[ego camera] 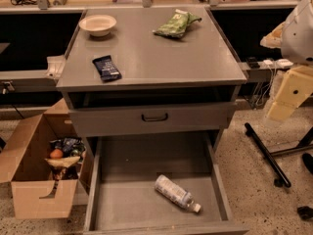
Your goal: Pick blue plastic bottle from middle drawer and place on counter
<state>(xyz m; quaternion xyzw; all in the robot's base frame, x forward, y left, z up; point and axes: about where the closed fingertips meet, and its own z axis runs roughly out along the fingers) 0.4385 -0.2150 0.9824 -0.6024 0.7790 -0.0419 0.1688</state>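
Lying on its side in the open middle drawer [128, 202], the blue plastic bottle [176, 193] points its cap near-right.
What seems to be the gripper [289, 98] hangs right of the counter [156, 58], well apart from the bottle; it is open. The round bottle could roll from a pinch, or the gripper could clip the drawer front [112, 120] above. No label writing is readable.

Middle drawer [127, 199] open, blue plastic bottle [176, 192] front right, counter [161, 58] centre free, bowl [98, 25] at back-left corner, green bag [176, 24] near back edge, dark wrapper [106, 67] front left, gripper [286, 99] beyond right edge.
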